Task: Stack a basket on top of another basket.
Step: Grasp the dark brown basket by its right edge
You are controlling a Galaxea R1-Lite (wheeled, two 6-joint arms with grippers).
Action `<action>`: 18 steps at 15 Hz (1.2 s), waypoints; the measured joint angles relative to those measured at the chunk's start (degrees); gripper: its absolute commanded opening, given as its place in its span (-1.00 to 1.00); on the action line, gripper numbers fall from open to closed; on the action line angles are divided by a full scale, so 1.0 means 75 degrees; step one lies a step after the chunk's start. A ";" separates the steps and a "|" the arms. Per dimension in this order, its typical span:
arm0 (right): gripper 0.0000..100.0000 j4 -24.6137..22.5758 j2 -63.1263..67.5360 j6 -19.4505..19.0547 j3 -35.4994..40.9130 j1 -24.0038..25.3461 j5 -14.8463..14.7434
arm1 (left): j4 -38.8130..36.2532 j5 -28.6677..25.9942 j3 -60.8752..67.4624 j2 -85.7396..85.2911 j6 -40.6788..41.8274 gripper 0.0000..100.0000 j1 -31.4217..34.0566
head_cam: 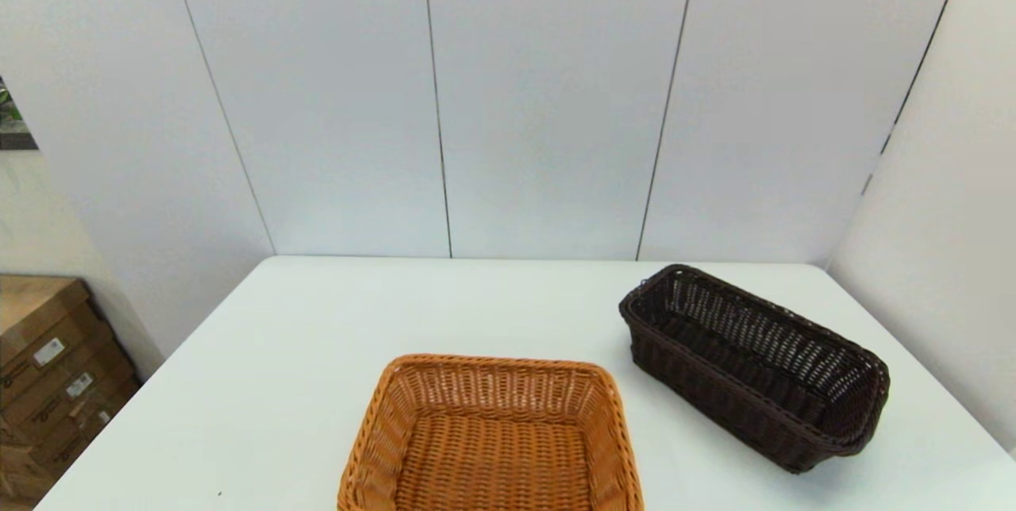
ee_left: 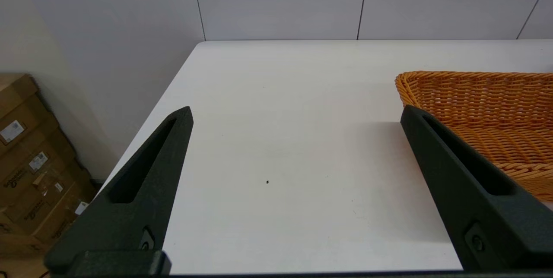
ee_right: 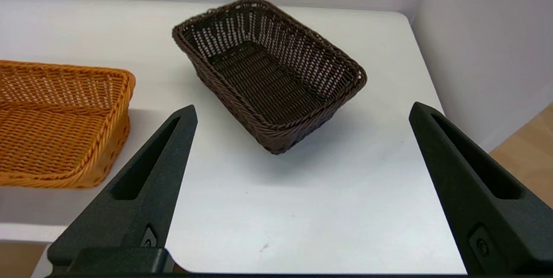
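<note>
Right gripper (ee_right: 302, 112) hangs wide apart and empty, short of the dark brown woven wicker basket (ee_right: 270, 73) ahead; the orange-tan woven wicker basket (ee_right: 58, 124) sits off to its left. Left gripper (ee_left: 296, 114) waits spread too. Stacking not yet begun.

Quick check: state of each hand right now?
Left hand: open, empty, beside the orange basket.
Right hand: open, empty, facing the dark basket.

A white bench (head_cam: 278, 352) stands in a corner of pale panelled walls (head_cam: 548, 98), with stacked cardboard boxes (head_cam: 48, 376) on its left.
</note>
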 measured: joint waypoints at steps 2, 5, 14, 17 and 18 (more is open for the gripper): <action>1.00 -0.0102 0.0702 0.0000 -0.0268 0.0005 0.0033 | 0.0000 0.0000 0.0000 0.0000 0.0000 1.00 0.0003; 1.00 -0.0187 0.1603 -0.0010 -0.0457 0.0011 0.0159 | 0.0000 0.0000 0.0000 0.0000 0.0000 1.00 0.0000; 1.00 0.1050 0.3352 -0.0107 -0.1603 -0.0003 -0.0359 | -0.0003 0.0000 0.0000 0.0000 0.0000 1.00 0.0000; 1.00 0.1845 0.3573 -0.0081 -0.1861 -0.0013 -0.0891 | -0.0003 0.0000 0.0000 0.0000 0.0000 1.00 0.0000; 1.00 0.1915 0.3617 -0.0081 -0.1894 -0.0015 -0.1021 | -0.0003 0.0000 0.0000 0.0000 0.0000 1.00 0.0000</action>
